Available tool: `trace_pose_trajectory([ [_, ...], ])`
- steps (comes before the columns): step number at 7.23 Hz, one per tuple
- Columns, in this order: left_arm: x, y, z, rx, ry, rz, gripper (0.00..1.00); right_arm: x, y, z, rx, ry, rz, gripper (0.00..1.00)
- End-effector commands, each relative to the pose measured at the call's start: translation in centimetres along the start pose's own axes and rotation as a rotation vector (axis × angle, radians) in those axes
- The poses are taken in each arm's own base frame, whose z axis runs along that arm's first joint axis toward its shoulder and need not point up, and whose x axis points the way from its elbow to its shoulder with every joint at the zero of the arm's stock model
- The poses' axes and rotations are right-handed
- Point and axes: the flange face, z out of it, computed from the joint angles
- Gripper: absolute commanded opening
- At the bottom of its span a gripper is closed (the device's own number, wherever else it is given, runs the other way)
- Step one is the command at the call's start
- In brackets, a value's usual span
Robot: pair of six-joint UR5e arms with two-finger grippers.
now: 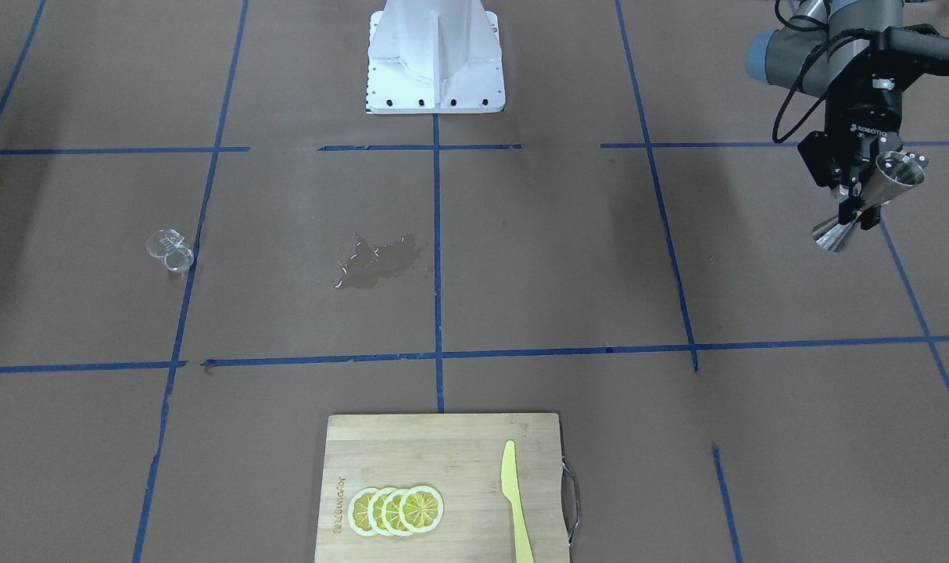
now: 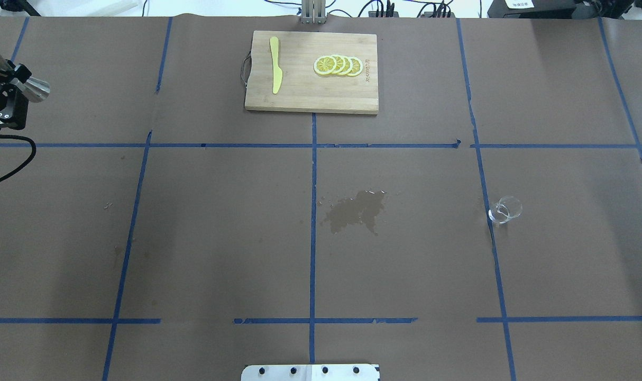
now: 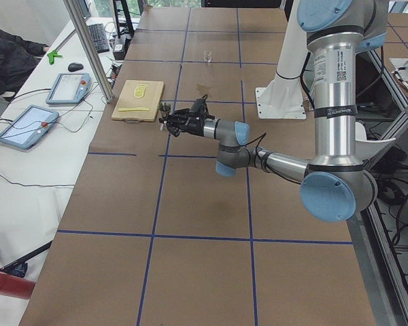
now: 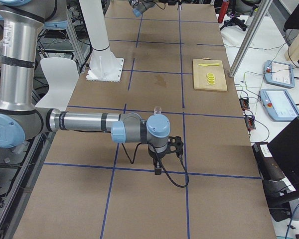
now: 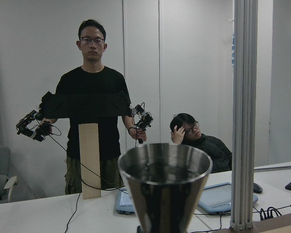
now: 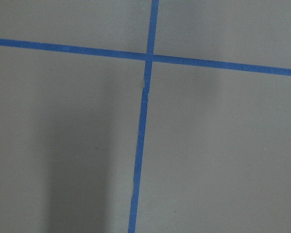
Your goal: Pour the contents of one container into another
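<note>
Presently your left pincer (image 1: pixel 856 205) is closed on the jigger (image 1: pixel 890 178) at its waist, holding it upright with its mouths free, above the left end of the desk (image 1: pixel 537 258). Cup (image 1: pixel 170 252) sits well apart on the right by a tape line (image 1: pixel 201 227), so I judge no pour is possible yet. Right pincer (image 4: pixel 159 169): empty, but can't tell whether it's open or closed.

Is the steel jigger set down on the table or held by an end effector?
Held. The left end effector grips the steel jigger at its narrow waist, upright, clear of the table.
</note>
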Motion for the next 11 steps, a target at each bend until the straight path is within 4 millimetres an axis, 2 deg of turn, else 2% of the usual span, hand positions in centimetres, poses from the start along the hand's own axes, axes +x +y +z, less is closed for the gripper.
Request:
trace_pose_trajectory([
  [1, 1.5, -0.8, -0.1, 0.010, 0.028, -0.199, 0.00, 0.0, 0.0, 0.0, 0.000, 0.000, 0.002, 1.00],
  [2, 1.1, -1.0, -0.1, 0.044, -0.018, -0.260, 0.00, 0.0, 0.0, 0.0, 0.000, 0.000, 0.002, 1.00],
  [5, 4.2, 3.4, -0.6, 0.012, -0.182, -0.154, 0.00, 0.1, 0.0, 0.0, 0.001, 0.000, 0.003, 1.00],
  [6, 5.2, 4.6, -1.2, 0.001, -0.195, -0.132, 0.00, 0.1, 0.0, -0.1, 0.002, 0.000, 0.004, 1.00],
  [8, 5.1, 5.8, -1.7, -0.026, -0.203, -0.023, 0.00, 0.1, 0.0, -0.1, 0.002, 0.000, 0.004, 1.00],
  [11, 6.2, 9.7, -2.8, -0.104, -0.176, 0.025, 0.00, 0.1, 0.0, -0.1, 0.002, 0.000, 0.006, 1.00],
])
